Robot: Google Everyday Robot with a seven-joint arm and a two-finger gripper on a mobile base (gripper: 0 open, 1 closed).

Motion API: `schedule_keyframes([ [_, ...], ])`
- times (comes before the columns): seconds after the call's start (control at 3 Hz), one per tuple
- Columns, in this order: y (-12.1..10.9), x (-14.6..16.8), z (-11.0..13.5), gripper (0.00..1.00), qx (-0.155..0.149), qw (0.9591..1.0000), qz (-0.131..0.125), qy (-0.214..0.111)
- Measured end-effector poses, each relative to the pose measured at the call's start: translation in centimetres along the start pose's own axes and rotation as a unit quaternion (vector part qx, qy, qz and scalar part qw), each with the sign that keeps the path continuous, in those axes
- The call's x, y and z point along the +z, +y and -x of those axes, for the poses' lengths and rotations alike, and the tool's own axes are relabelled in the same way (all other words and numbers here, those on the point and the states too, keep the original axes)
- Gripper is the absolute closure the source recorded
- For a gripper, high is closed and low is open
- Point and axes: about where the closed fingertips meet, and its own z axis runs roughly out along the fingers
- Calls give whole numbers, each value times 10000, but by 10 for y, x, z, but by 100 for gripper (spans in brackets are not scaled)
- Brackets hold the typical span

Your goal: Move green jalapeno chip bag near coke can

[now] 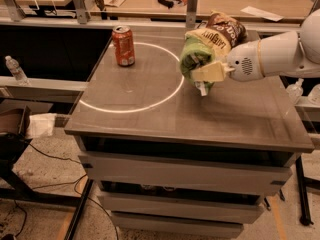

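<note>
The green jalapeno chip bag (196,54) is held off the table by my gripper (206,77), which is shut on it at the table's right of centre. The white arm reaches in from the right. The coke can (123,45) stands upright at the back left of the table, on the edge of a white circle, well to the left of the bag. The gripper body hides the bag's lower right part.
A brown-and-cream chip bag (222,32) lies at the back of the table (200,119) just behind the green bag. A clear water bottle (16,70) stands on a ledge at far left. Desks with clutter stand behind.
</note>
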Motion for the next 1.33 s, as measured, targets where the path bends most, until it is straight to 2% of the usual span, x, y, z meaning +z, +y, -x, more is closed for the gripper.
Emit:
schedule_keyframes([
  [0.33,9,26,4,100,-21,9997,242,-100],
  [1.0,19,88,-1,100,-332,9984,451,49],
  [1.33,22,114,13,100,-417,9977,535,-2],
])
